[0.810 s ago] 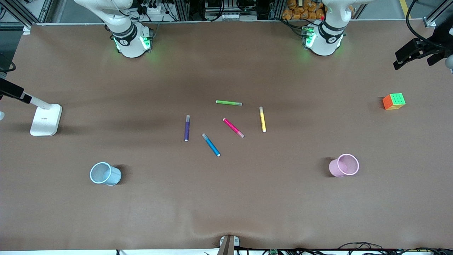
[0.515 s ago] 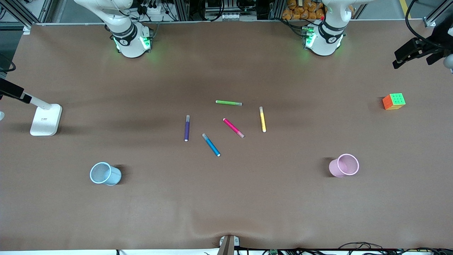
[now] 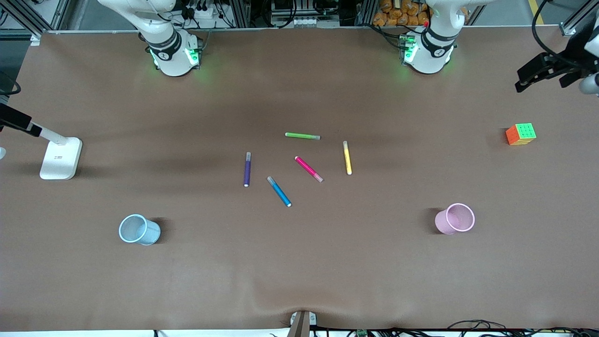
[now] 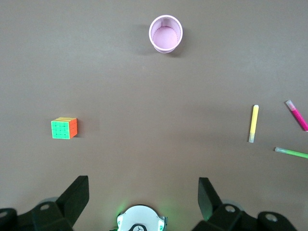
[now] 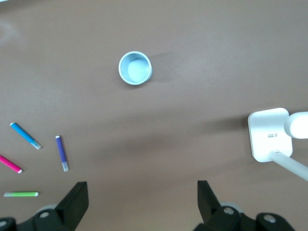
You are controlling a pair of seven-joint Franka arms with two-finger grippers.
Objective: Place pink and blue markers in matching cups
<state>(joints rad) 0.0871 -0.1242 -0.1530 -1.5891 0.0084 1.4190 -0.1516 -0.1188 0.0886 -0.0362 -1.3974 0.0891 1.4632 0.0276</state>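
Nothing is being handled yet; both arms are hanging high near their own ends of the bench with fingers spread wide and empty. The left gripper is hovering over the stretch of bench by the colour cube, near the left arm's end. The right gripper is hovering over the right arm's end, close to the white lamp stand.

The pens are lying loose in the middle of the bench. The pink marker is lying flat, its long axis running diagonally, its clear cap end pointing toward the front edge and the left arm's end. The blue marker is lying almost parallel to it, just nearer the front edge and a little toward the right arm's end. The purple pen, green pen and yellow pen are ringing them, none touching.

The pink cup is standing upright toward the left arm's end, the blue cup toward the right arm's end, both nearer the front edge than the pens. So I judge the pink marker suits the left arm, the blue the right; each gripper would need turning so its fingers close across that diagonal.
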